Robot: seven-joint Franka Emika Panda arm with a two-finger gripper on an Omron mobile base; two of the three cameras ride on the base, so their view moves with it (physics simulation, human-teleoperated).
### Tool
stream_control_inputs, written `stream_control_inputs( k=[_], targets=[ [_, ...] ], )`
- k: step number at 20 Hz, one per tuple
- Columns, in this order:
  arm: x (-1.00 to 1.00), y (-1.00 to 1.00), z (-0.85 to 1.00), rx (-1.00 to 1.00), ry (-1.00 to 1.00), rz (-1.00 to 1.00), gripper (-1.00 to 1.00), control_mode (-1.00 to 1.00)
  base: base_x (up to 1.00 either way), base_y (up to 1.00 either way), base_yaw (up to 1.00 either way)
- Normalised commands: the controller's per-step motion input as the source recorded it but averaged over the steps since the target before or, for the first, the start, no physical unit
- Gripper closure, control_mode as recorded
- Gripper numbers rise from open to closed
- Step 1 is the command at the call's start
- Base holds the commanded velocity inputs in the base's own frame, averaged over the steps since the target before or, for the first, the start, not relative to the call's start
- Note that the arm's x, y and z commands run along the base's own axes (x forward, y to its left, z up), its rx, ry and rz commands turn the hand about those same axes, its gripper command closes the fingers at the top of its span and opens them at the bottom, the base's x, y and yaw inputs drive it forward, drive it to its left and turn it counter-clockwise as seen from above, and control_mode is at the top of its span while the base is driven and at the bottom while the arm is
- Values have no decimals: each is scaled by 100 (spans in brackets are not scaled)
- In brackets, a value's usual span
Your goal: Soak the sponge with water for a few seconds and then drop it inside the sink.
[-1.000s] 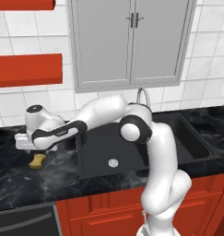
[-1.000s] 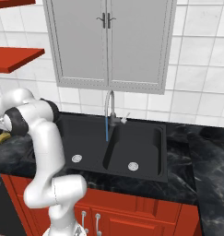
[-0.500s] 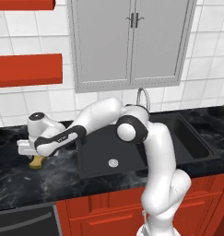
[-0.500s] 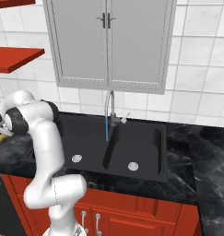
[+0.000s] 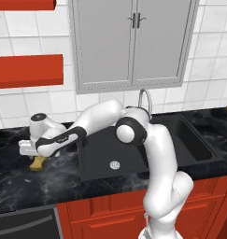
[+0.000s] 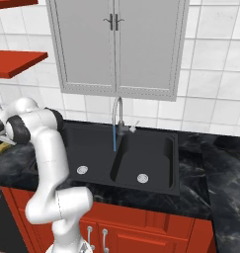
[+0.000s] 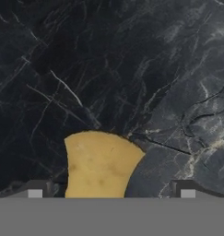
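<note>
The yellow-tan sponge (image 5: pixel 36 163) lies on the black marble counter left of the sink (image 5: pixel 98 144). My gripper (image 5: pixel 34 156) hangs open just above it, pointing down, at the end of the arm stretched out to the left. In the hand view the rounded end of the sponge (image 7: pixel 102 166) sits between the two fingertips (image 7: pixel 35 192), and my gripper (image 7: pixel 111 193) straddles it without closing. From the right base view the sponge (image 6: pixel 1 147) peeks out at the far left edge. The black double-basin sink (image 6: pixel 94 148) has a thin blue stream of water (image 6: pixel 114 141) running from the faucet (image 6: pixel 117 111).
Grey wall cabinets (image 5: pixel 133 42) hang above the faucet (image 5: pixel 144 100). A red shelf (image 5: pixel 26 70) juts from the tiled wall over the sponge area. Red cabinet fronts (image 6: pixel 141 232) run below the counter. Dark marble counter (image 6: pixel 220 168) continues right of the sink.
The hand has sunk a little lower toward the sponge over the last second. The jaws have stayed wide, and the sponge has not moved.
</note>
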Motion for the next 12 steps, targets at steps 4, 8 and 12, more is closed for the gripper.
stream_control_inputs(
  k=[4, 8, 12],
  targets=[
    [1, 21, 0, 0, 0, -2, -100, -100, 0, 0, 0],
    [0, 19, 0, 0, 0, -1, -100, -100, 0, 0, 0],
    [0, 3, 0, 0, 0, 0, -100, -100, 0, 0, 0]
  ],
)
